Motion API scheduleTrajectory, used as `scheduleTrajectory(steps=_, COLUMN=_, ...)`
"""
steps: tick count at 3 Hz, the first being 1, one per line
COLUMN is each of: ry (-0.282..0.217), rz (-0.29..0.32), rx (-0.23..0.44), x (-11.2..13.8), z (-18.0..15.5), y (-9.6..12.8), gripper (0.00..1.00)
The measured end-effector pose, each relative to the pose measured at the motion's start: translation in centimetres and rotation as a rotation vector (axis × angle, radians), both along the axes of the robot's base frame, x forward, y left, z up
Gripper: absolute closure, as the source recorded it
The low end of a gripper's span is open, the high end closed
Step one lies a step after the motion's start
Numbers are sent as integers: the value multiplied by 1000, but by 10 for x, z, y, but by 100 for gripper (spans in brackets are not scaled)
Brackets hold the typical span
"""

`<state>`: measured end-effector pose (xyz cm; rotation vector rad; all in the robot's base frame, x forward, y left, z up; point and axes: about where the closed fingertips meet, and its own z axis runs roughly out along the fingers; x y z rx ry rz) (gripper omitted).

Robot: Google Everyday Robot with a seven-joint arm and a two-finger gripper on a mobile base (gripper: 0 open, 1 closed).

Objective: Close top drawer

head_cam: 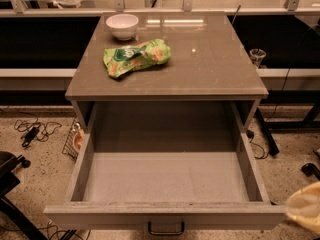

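Top drawer is pulled fully out from under the worktop's front edge. Its deep grey box is empty and its front panel is nearest the camera. Judgement: a rigid box on slides, light with nothing in it. It should roll in under a steady push but may bind if shoved off-centre. Best contact is flat on the front panel around the dark bar handle, mid-width; no grasp needed. On the worktop a white bowl sits near the back left corner, with a green snack bag just in front of it; neither is in the drawer's path. Gripper: I take the pale shape by the drawer's front right corner for it, low, well out past the worktop's front right corner and apart from the handle. Jaws wide or narrow: can't tell. Contact with the panel: can't tell.
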<state>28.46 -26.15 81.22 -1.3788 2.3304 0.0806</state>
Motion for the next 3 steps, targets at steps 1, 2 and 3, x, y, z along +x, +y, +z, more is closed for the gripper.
scheduleTrajectory(steps=1, ry=22, rz=15, rx=2, x=-21, z=-56, y=25, gripper=100)
scheduleTrajectory(steps=2, ry=81, rz=80, rx=-12, x=-22, z=-169, y=63, gripper=100)
scheduleTrajectory(steps=3, ry=57, rz=83, rx=-4, x=-9, z=-171, y=66, gripper=100)
